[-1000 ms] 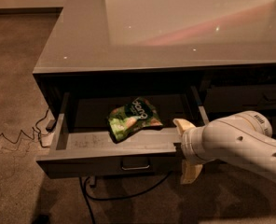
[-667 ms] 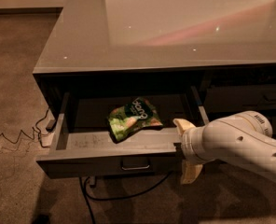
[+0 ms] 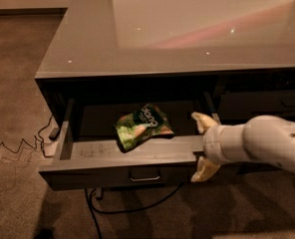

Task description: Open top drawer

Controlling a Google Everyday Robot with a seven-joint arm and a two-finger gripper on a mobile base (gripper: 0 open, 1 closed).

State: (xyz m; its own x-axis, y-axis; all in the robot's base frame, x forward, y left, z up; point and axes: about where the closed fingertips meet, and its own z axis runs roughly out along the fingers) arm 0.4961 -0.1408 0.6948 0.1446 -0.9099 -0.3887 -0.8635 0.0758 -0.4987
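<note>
The top drawer [image 3: 87,172] is pulled well out from under the grey counter, so its scuffed floor shows. Its small metal pull [image 3: 144,175] sits at the centre of the front. A green snack bag [image 3: 142,126] lies inside, near the middle. My gripper [image 3: 203,146] is at the right end of the drawer front. It is open, with one yellowish finger [image 3: 201,120] inside the drawer over the front's top edge and the other in front of the drawer face. The white arm comes in from the right.
The glossy grey countertop [image 3: 187,29] overhangs the cabinet. A second dark drawer [image 3: 267,103] stands shut to the right. Black cables [image 3: 132,208] and a thin wire [image 3: 13,147] trail over the carpet below and left of the drawer, beside a power strip [image 3: 53,133].
</note>
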